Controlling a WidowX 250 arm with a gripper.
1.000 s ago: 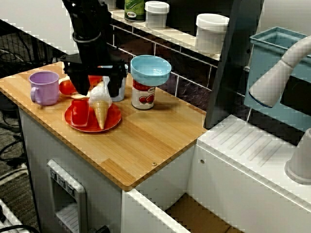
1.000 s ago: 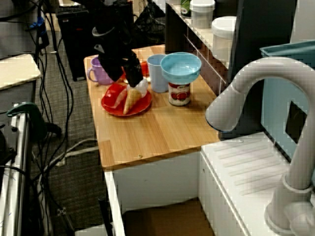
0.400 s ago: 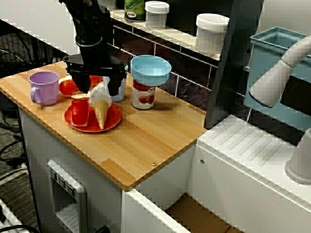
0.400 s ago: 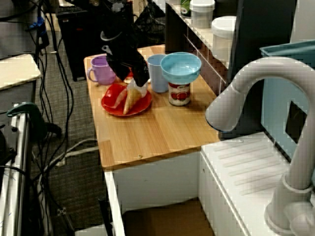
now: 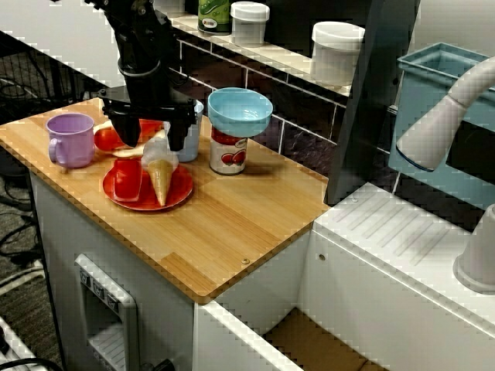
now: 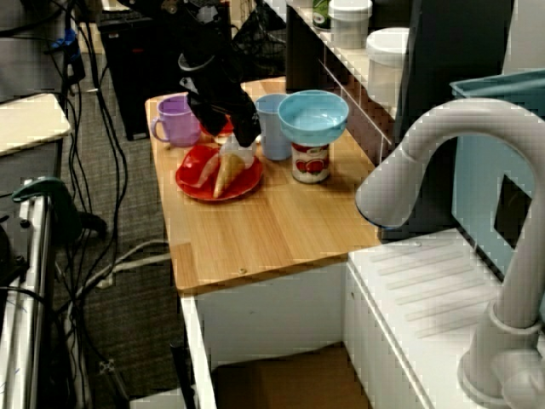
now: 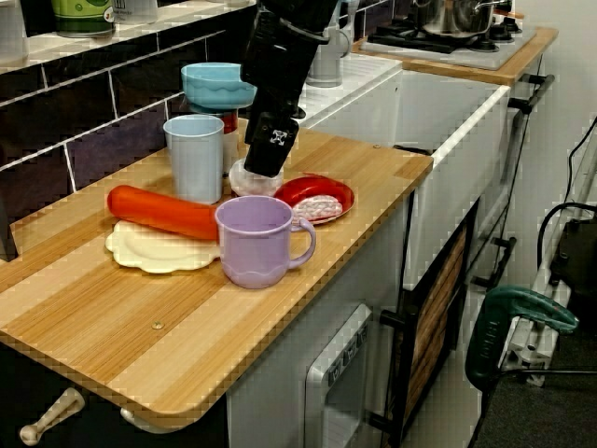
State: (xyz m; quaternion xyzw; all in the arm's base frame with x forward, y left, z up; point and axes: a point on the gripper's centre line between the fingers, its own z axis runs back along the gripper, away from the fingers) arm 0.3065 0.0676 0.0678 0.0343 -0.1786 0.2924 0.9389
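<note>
1. Your jaws are spread wide and hold nothing. They hang from the black arm [image 5: 143, 46] over the back part of the red plate [image 5: 182, 190].
2. In the view across the tabletop [image 5: 232, 228] toward the tiled wall, the two black fingers [image 5: 126, 133] stand one on each side of the white scoop [image 5: 158, 151], with a clear gap between them.
3. The ice-cream cone [image 5: 161, 178] lies on its side on the red plate. Its scoop end points toward the wall and its tip toward the front edge.
4. The scoop sits between the fingertips and just below them. You cannot tell from any view whether a fingertip brushes it.
5. A red block [image 5: 128, 179] lies on the same plate, just beside the cone on the mug side.
6. The purple mug [image 5: 68, 139] stands upright near the end of the tabletop, close to the red plate but not touching it.
7. In the view from the mug end, an orange-red sausage-shaped piece [image 7: 163, 213] lies on a cream plate [image 7: 140, 254], between the mug and the light blue cup [image 7: 194, 157].
8. The light blue cup stands upright just behind the jaws, near the wall.
9. Next to the cup stands a can [image 5: 228, 152] with a blue bowl [image 5: 240, 110] resting on top of it, apart from the red plate.
</note>
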